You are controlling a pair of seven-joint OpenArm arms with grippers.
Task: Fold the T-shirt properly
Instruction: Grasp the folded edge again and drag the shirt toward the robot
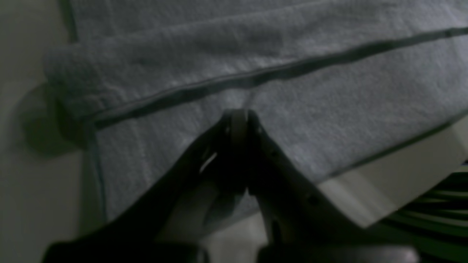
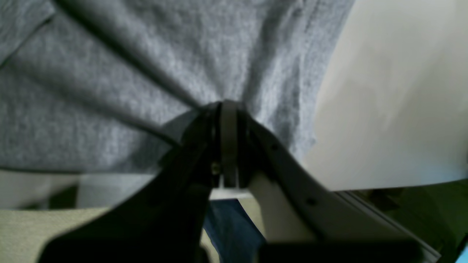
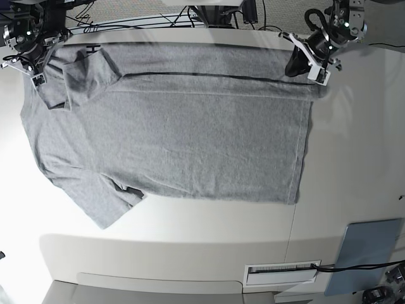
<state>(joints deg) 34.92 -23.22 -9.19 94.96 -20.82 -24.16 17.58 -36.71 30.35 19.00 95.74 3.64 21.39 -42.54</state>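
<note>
From the left wrist we see our left gripper (image 1: 239, 115) with its jaws pressed together, the tips resting on the grey cloth of the T-shirt (image 1: 329, 109); a small pinch of fabric rises just above the tips, so we judge it clamped on a thin layer, close to a folded edge that runs as a dark line across the view; the pale table (image 1: 29, 182) shows at the left, and the table's edge sits just below the cloth at the right.

From the right wrist we see our right gripper (image 2: 228, 106) likewise closed, and here the grip is plain; creases in the T-shirt (image 2: 109, 91) fan out from the tips like drawn curtains, which tells us the fabric is gathered and pulled taut; bare table (image 2: 395, 91) lies to the right.

From the base view the T-shirt (image 3: 177, 139) lies spread across the table (image 3: 354, 190), neck end toward the view's left, hem toward its right; the far long edge is turned over in a narrow band, with a scrap of black lettering showing near the far left corner; our right gripper (image 3: 33, 66) holds the shoulder end and our left gripper (image 3: 311, 68) the hem end of that far edge; the near sleeve lies flat and untouched.

We judge the narrow fold along the far edge to be already turned over; the next move calls for both grippers to open and let go of the far edge, leaving the shirt much as it is so the fold line stays straight; an uneven release would skew it.
</note>
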